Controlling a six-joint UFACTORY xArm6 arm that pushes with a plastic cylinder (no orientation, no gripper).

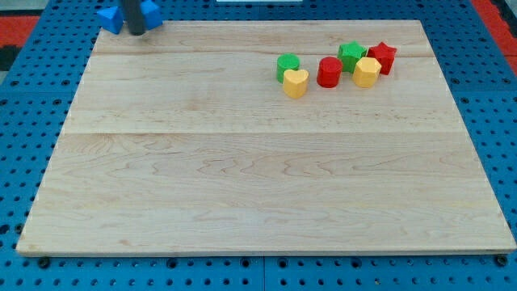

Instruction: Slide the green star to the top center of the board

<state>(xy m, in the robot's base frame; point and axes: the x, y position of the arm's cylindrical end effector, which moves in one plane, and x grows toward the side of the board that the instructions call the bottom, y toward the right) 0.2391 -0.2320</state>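
Claw-less, the arm ends in a rod whose tip [136, 33] sits at the surface's [242, 202] top-left corner between two blue blocks [111, 18], far from the green star [350, 53]. Crowding neighbours, red cylinder [329, 72] and yellow block [367, 72], could get dragged along.

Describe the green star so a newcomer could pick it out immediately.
Look at the wooden board, upper right, where six small blocks cluster. The green star sits in the back row, between the red cylinder and the red star. It is the only green block with points; the other green one is round.
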